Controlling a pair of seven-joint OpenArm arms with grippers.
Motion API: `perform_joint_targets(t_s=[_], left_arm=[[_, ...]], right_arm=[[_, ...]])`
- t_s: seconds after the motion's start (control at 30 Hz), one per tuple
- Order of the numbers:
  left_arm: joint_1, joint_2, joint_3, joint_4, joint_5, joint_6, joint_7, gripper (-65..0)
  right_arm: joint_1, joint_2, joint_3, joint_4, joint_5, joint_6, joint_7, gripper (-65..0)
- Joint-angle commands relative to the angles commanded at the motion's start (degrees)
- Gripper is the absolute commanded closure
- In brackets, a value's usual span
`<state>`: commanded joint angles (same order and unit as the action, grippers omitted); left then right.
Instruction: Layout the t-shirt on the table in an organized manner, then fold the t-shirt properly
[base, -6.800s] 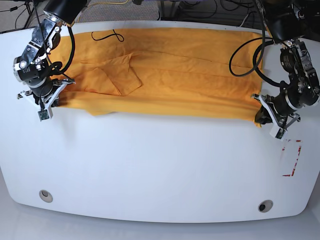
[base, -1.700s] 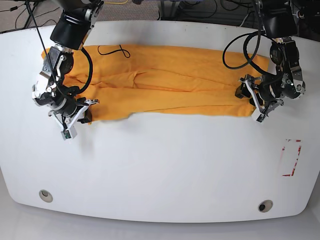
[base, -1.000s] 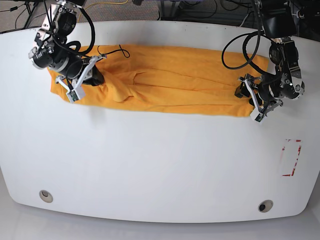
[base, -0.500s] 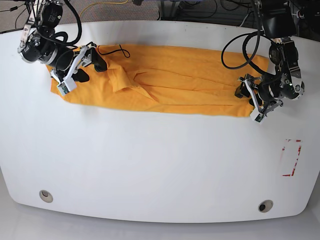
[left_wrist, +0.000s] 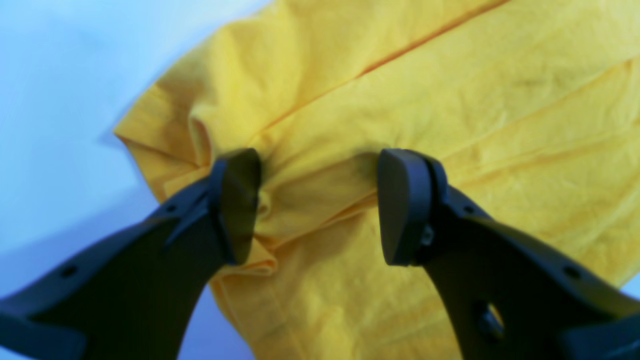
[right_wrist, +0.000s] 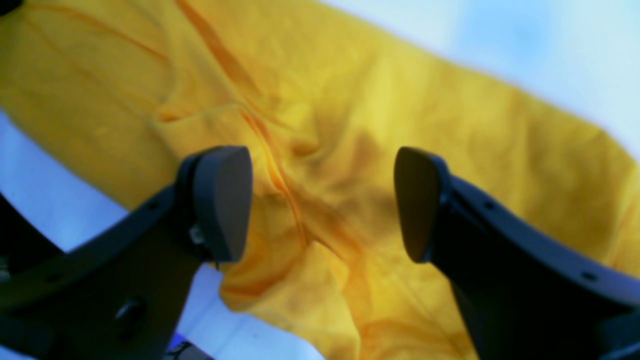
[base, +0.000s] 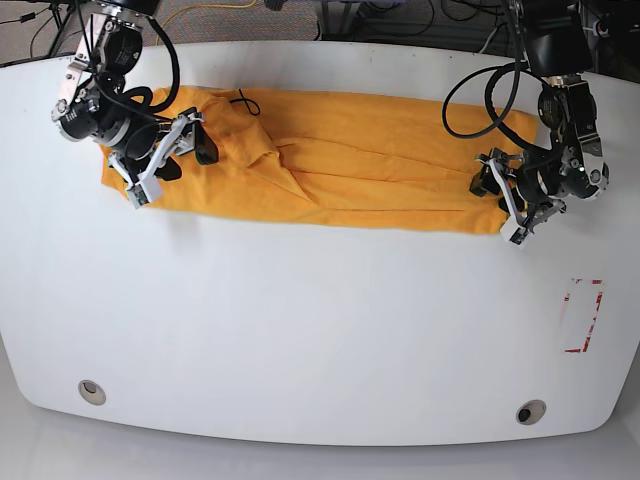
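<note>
Lay folded lengthwise as a long band across the far half of the white surface: the orange-yellow shirt. Left end effector spread wide, fingertips pressed onto bunched cloth at one end. Right end effector likewise gaped over rumpled cloth at the other.

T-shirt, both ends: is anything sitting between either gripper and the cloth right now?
Nothing visible does. The left gripper is open with the t-shirt bunched directly between its fingers, and the right gripper is open right over wrinkled cloth. Only bare table lies alongside.
</note>
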<state>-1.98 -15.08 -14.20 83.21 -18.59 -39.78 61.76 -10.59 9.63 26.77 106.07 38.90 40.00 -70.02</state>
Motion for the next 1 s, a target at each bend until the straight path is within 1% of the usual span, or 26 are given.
perform_joint_targets(t_s=[0.1,0.2,0.27,0.4,0.53,0.6,0.7,0.77,0.8,0.87,0.93,1.0], left_arm=[[0.0,0.0,0.0,0.0,0.0,0.0,0.0,-35.1],[0.0,0.0,0.0,0.0,0.0,0.0,0.0,-35.1],[0.0,0.0,0.0,0.0,0.0,0.0,0.0,-35.1],[0.0,0.0,0.0,0.0,0.0,0.0,0.0,-35.1],[-0.1,0.0,0.0,0.0,-0.1,0.0,0.0,-35.1],[-0.1,0.0,0.0,0.0,-0.1,0.0,0.0,-35.1],[-0.3,0.0,0.0,0.1,-0.2,0.0,0.0,-35.1],[-0.6,0.0,0.0,0.1,-0.2,0.0,0.0,-35.1],[-1.0,0.0,0.0,0.1,-0.2,0.0,0.0,-35.1],[-1.0,0.0,0.0,0.1,-0.2,0.0,0.0,-35.1],[-1.0,0.0,0.0,0.1,-0.2,0.0,0.0,-35.1],[-1.0,0.0,0.0,0.2,-0.2,-0.1,0.0,-35.1]], right_arm=[[0.4,-1.8,-1.1,0.1,-2.0,0.0,0.0,-42.8],[0.3,-2.0,-4.7,0.1,-2.8,0.0,0.0,-42.3],[-0.4,-1.9,-6.9,0.1,-2.7,0.0,0.0,-40.1],[-4.2,-1.9,-12.4,2.4,-3.2,0.0,0.0,-31.4],[-7.0,-1.8,-15.5,6.0,-3.2,0.0,-0.1,-27.1],[-8.1,-1.3,-15.5,7.8,-2.9,0.0,-0.3,-26.6],[-9.7,0.5,-15.6,10.1,-2.5,0.0,-0.4,-26.6],[-9.9,1.6,-15.4,10.2,-1.2,0.0,-0.4,-26.5],[-9.9,3.1,-14.9,10.1,0.3,0.0,-0.1,-26.3],[-9.8,4.0,-13.6,10.1,1.6,0.0,0.0,-26.3],[-9.6,4.1,-10.9,10.0,2.5,0.0,0.2,-26.6],[-7.8,2.9,-8.0,9.9,2.6,0.0,1.1,-26.8]])
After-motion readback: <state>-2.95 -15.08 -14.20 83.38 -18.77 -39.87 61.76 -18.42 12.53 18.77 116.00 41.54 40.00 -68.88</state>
